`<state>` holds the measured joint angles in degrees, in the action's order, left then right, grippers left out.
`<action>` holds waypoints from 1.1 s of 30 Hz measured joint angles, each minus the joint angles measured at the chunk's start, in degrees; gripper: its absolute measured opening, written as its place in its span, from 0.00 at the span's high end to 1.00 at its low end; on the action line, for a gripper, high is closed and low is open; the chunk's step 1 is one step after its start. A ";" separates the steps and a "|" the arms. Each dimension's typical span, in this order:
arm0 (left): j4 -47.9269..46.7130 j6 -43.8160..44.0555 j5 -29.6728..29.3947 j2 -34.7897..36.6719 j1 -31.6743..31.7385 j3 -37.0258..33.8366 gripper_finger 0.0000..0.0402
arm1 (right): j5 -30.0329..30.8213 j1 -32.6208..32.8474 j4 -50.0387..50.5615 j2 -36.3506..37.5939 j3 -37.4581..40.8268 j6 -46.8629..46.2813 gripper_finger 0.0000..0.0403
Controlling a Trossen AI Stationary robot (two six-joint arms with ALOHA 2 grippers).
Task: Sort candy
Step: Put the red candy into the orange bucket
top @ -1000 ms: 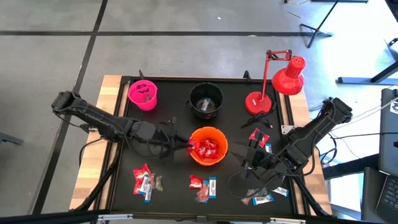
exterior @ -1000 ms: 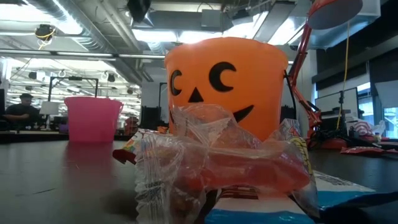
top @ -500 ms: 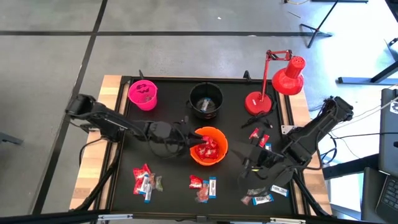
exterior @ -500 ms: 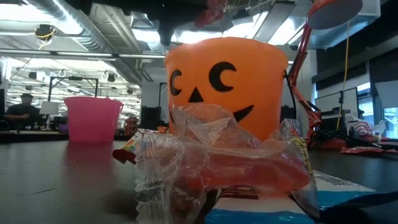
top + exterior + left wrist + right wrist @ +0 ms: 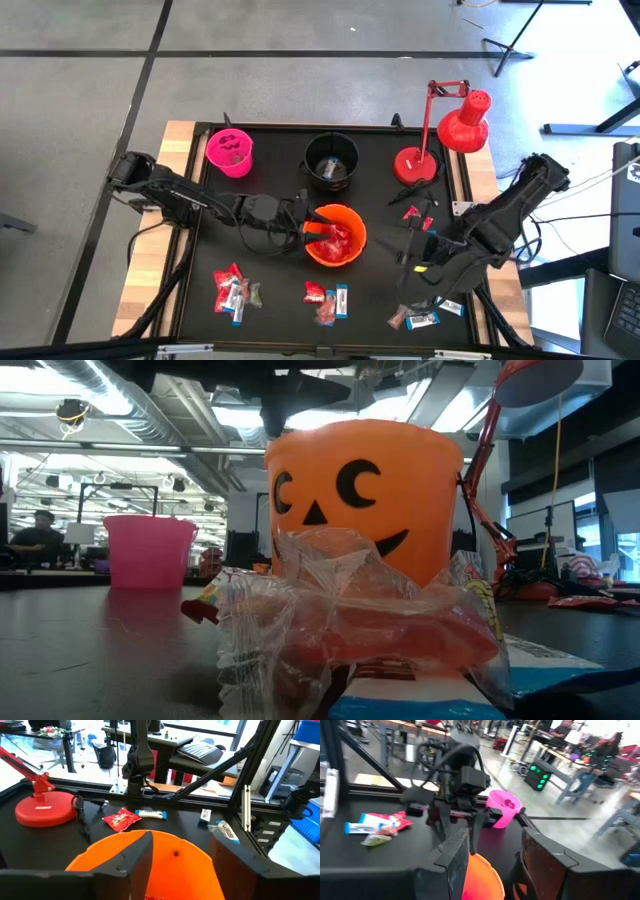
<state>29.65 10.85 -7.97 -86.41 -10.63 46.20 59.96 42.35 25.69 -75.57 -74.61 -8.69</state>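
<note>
Left gripper point(image 5: 308, 226) hangs at the near rim of the orange bucket point(image 5: 352, 256), fingers spread, nothing between them that I can see. In its wrist view the two dark fingers point(image 5: 137, 857) frame the bucket's mouth with a clear gap. Right gripper point(image 5: 412, 262) hovers over the table right of the bucket, jaws apart and empty too, judging by its wrist view.

Now the candy. Red packets point(image 5: 336, 238) are piled inside the orange bucket. Loose groups lie on the black table point(image 5: 280, 180): one at front left point(image 5: 233, 289), one at front centre point(image 5: 326, 299), one at front right point(image 5: 424, 318), and a few pieces point(image 5: 418, 216) near the lamp base point(image 5: 416, 166).

These should be feather-light, crinkly, a bit slick in their wrappers; the low view shows a clear crumpled wrapper point(image 5: 330, 620) that gives nowhere firm to pinch. Best bet, I'd say: take a packet across its short middle, or a blue bar point(image 5: 342, 298) across its narrow width, pressing down to the table first.

Around them: pink bucket point(image 5: 231, 152) at the back left, black bucket point(image 5: 332, 160) at the back centre. What gets in the way is the pieces overlapping in each group, so one pinch may lift two. The right arm also covers part of the front right group.
</note>
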 joint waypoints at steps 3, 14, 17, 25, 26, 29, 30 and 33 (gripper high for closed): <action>-0.97 -0.81 0.56 0.97 -0.04 1.33 0.51 | -2.12 0.00 4.75 0.02 -3.71 -1.73 0.56; -21.74 -2.98 -1.94 20.72 -2.45 4.17 0.51 | -27.18 -3.26 49.64 -0.29 -7.50 -40.91 0.56; -27.76 -3.57 -7.23 25.90 -4.52 4.18 0.51 | -25.99 -3.39 57.11 -0.35 -2.42 -51.06 0.56; -31.35 -5.27 -12.84 31.37 -10.29 2.25 0.51 | -34.87 -9.20 55.27 0.25 18.60 -66.37 0.56; -31.15 -6.36 -13.96 32.89 -11.13 2.25 0.51 | -36.13 -10.30 53.68 0.37 21.51 -66.35 0.56; -29.93 -9.26 -18.07 37.03 -13.23 2.36 0.51 | -40.37 -13.49 47.81 0.42 29.00 -65.71 0.56; -30.06 -9.74 -19.16 37.99 -13.62 2.36 0.51 | -41.86 -14.61 46.08 0.42 31.24 -65.10 0.56; -31.02 -9.90 -20.37 39.33 -14.20 2.34 0.51 | -43.61 -17.69 38.70 0.52 36.62 -63.81 0.56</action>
<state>-1.37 0.95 -28.34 -47.08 -24.84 48.54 16.35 24.66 64.39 -75.05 -38.00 -72.50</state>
